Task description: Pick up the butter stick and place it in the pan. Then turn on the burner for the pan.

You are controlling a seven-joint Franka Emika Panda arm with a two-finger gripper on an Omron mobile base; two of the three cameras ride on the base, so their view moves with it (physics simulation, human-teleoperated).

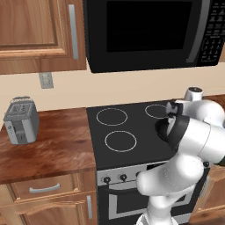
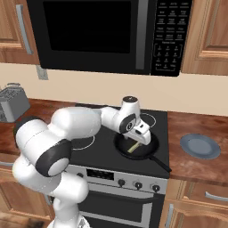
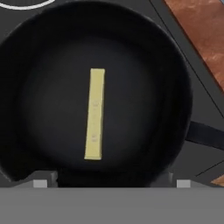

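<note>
Pale yellow butter stick (image 3: 95, 113): lying flat inside round black frying pan (image 3: 175, 78); gripper (image 3: 111, 183) hovering above, jaws spread wide, gripping nothing.

The black stovetop (image 2: 102, 149) is carrying the pan (image 2: 151, 149), which is sitting on the front right burner with its handle sticking out toward the front right corner. The wooden counter (image 1: 61, 149) is running along both sides of the stove. A silver toaster (image 1: 21, 121) is sitting on the left stretch near the wall, and a grey-blue plate (image 2: 200, 146) is lying flat on the right stretch, just beside the stove.
</note>
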